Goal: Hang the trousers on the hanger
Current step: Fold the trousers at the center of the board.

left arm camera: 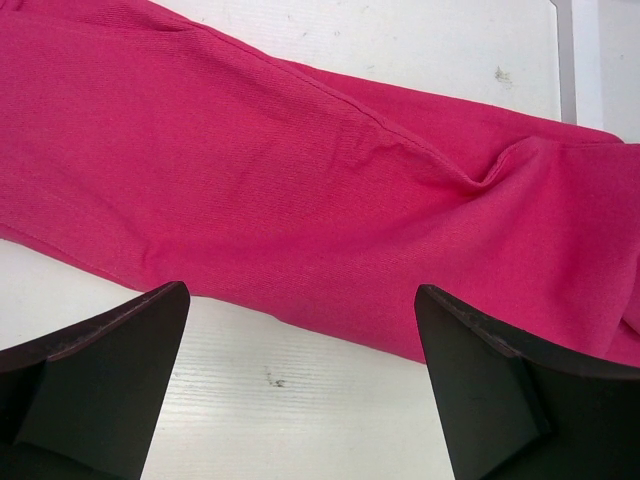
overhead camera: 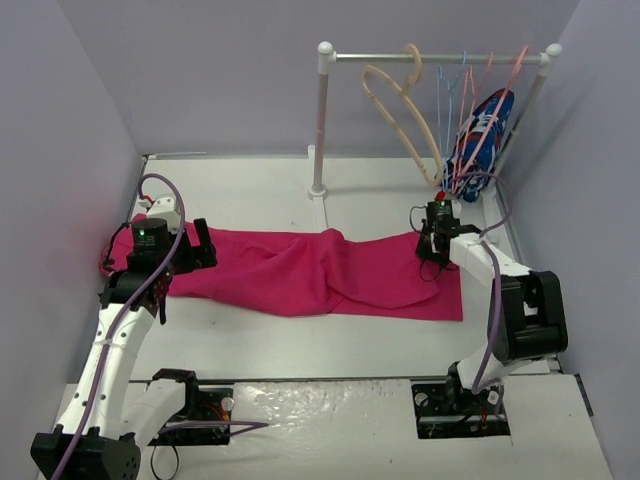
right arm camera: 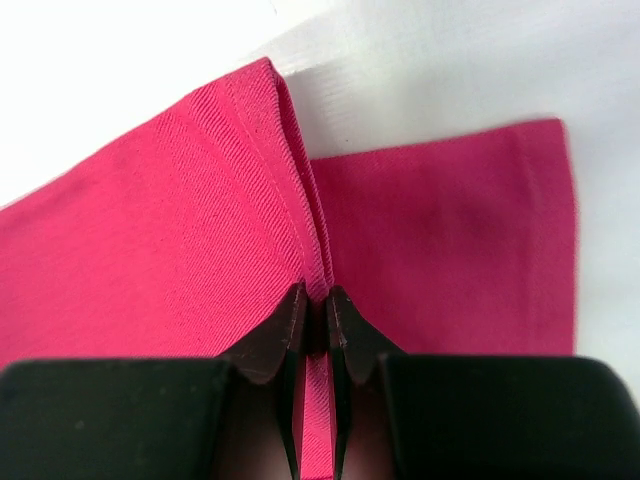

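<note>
The magenta trousers (overhead camera: 310, 270) lie rumpled across the table, stretched from left to right. The beige hanger (overhead camera: 400, 110) hangs by its hook on the rail at the back. My right gripper (overhead camera: 432, 240) is at the trousers' right end, shut on a raised hem fold of the trousers (right arm camera: 300, 200), which shows clearly in the right wrist view (right arm camera: 316, 296). My left gripper (overhead camera: 190, 245) is over the trousers' left end; in the left wrist view (left arm camera: 300, 330) it is open, with the trousers (left arm camera: 300, 180) and bare table beneath it, holding nothing.
A white rack (overhead camera: 322, 120) with a metal rail (overhead camera: 440, 57) stands at the back. On it hang thin blue and salmon hangers (overhead camera: 465, 100) and a blue patterned garment (overhead camera: 482, 135). Purple walls close in left, right and back.
</note>
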You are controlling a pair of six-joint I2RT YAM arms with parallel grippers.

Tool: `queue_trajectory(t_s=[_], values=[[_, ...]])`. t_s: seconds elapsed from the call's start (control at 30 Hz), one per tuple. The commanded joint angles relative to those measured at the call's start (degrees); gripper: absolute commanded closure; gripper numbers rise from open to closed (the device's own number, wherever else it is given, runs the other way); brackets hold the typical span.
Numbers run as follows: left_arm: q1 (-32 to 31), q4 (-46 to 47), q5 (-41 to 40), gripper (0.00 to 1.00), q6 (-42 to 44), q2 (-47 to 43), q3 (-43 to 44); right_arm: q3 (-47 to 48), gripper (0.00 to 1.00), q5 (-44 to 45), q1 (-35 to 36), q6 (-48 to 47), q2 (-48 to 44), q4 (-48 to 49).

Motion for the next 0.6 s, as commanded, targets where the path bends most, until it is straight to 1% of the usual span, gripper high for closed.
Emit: queue_trajectory(t_s=[0.0, 0.23, 0.5, 0.57], values=[[-0.27, 1.74, -1.18, 0.05, 0.69, -0.66, 1.54, 6.15, 1.0, 6.23, 0.11, 3.17, -8.5, -8.0], [-0.24, 1.52, -1.13, 0.05, 0.82, -0.7, 1.72, 6.97, 1.0, 8.26, -3.06, 4.47, -12.07, -15.64], [-0.23, 1.25, -0.96, 0.05, 1.0, -0.52, 1.81, 7.05, 1.0, 8.62, -8.45, 4.82, -14.61, -18.6], [-0.31, 1.33, -0.73, 0.05, 1.0, -0.44, 1.88, 6.67, 1.0, 9.46, -8.84, 5.05, -14.46, -18.75]])
